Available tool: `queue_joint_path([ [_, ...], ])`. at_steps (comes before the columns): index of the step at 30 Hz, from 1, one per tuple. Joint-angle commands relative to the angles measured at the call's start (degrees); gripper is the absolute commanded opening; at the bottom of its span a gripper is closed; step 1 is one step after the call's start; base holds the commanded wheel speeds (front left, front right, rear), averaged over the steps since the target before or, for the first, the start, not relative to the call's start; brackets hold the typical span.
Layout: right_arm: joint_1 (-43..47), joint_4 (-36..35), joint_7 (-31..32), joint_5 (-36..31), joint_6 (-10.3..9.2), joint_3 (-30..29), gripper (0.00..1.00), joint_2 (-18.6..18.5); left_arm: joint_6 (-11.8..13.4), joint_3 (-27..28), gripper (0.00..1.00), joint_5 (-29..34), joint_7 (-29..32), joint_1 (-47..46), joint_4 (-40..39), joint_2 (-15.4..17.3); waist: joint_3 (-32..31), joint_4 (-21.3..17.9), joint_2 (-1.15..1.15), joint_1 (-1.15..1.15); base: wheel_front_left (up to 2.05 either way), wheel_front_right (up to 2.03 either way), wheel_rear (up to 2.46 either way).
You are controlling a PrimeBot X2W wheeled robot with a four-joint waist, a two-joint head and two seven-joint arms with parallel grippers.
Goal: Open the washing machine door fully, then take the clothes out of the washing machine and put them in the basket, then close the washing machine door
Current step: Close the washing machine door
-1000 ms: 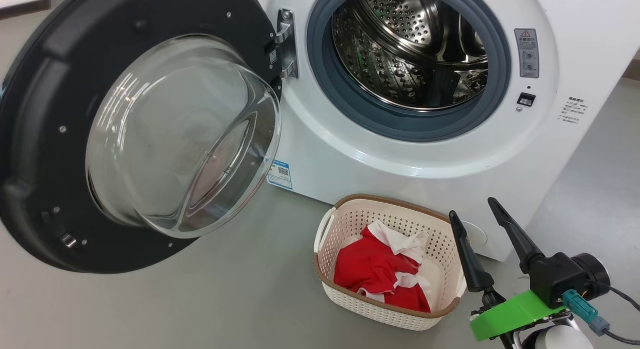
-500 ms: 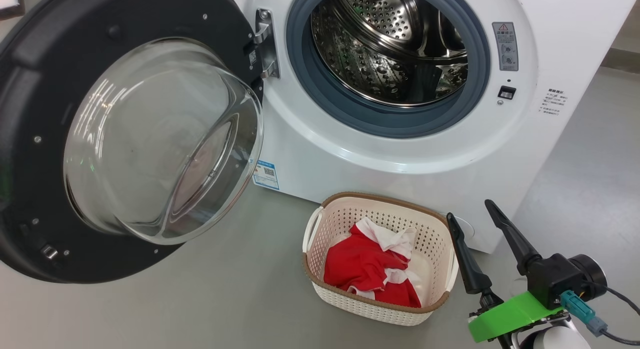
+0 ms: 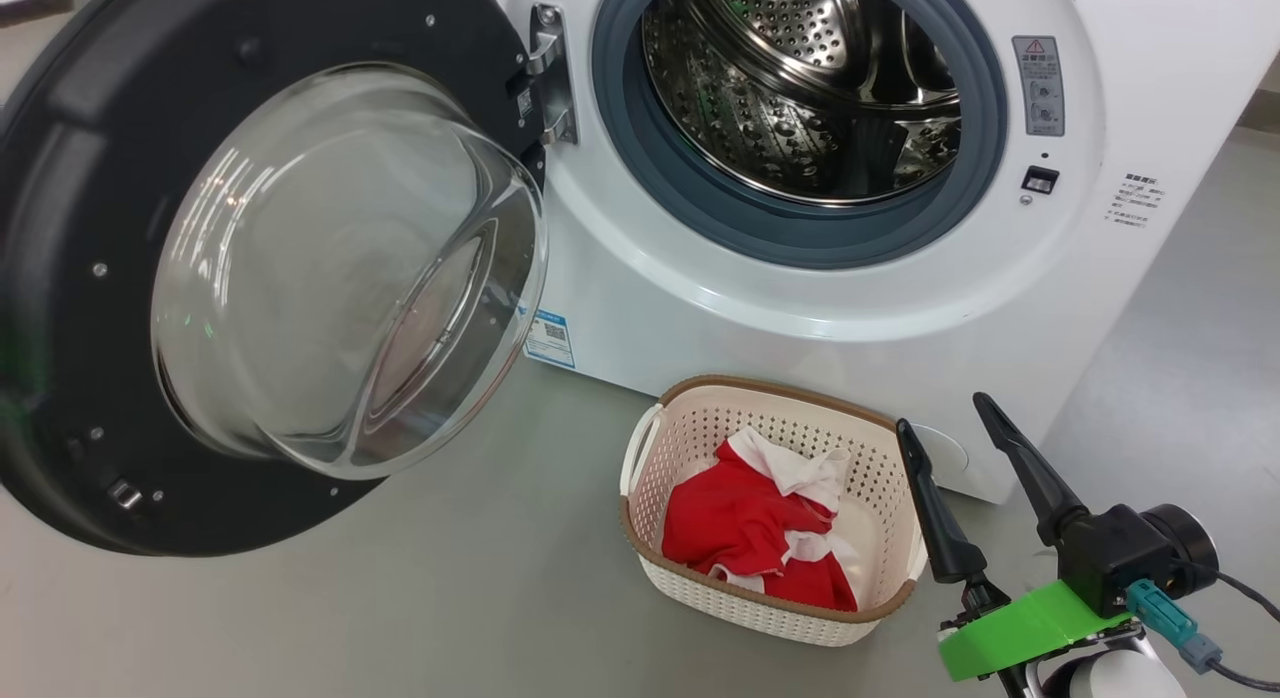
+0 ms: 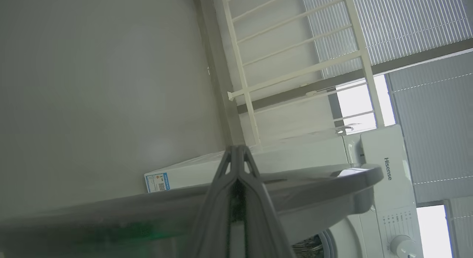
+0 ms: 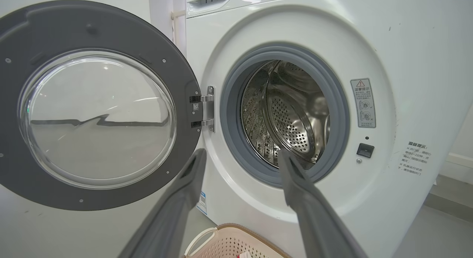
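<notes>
The door (image 3: 330, 268) stands swung wide to the left on its hinge (image 3: 553, 73), with the glass bowl bulging out toward the floor (image 3: 420, 598). The washer (image 3: 700, 308) is open and its steel drum (image 3: 820, 88) holds no fabric that can be seen. The basket (image 3: 770, 388) sits on the floor just before the washer's lower front, below the opening and to the right of the blue label (image 3: 550, 340). The clothes (image 3: 745, 538) lie heaped inside it, red with white trim showing on top, and stay below the rim.

The right gripper (image 3: 944, 416) hangs low at the basket's right side, apart from it, with its two fingers spread and nothing between them. In the right wrist view those fingers point at the washer's opening, with the basket's rim at the bottom edge.

In the left wrist view the left gripper (image 4: 237, 154) has its fingers pressed together at the tips, pinching nothing visible. The door's blurred grey edge crosses behind them; whether they touch it cannot be told.
</notes>
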Motion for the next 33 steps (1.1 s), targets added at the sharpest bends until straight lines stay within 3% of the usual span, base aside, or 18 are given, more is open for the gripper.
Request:
queue_joint_path([
  [1, -2.0, -1.6, -0.4, 0.3, 0.12, 1.1, 1.0, -0.3, -0.7, 1.6, 0.0, -2.4, 2.0, 0.4, -0.5, 0.9, 0.2, 0.4, 0.0, 0.0, 0.0, 0.0, 0.0],
  [6, -2.4, -1.6, -0.4, 0.6, 0.12, 1.3, 1.0, -0.3, -1.7, 3.9, 0.0, -5.6, 4.2, 0.5, -0.2, -0.1, 0.7, 0.9, 0.0, 0.0, 0.0, 0.0, 0.0],
  [20, -3.2, -2.3, -0.4, 0.8, 0.12, 0.8, 1.0, -0.3, -4.9, 2.8, 0.0, -7.2, 11.2, 5.6, -5.0, -2.7, 2.1, 1.2, 0.0, 0.0, 0.0, 0.0, 0.0],
  [33, -3.7, -2.5, -0.4, 1.1, 0.12, 1.3, 1.0, -0.3, -4.8, 5.7, 0.0, -13.8, 18.6, 13.0, -20.3, -9.0, 3.2, 1.6, 0.0, 0.0, 0.0, 0.0, 0.0],
])
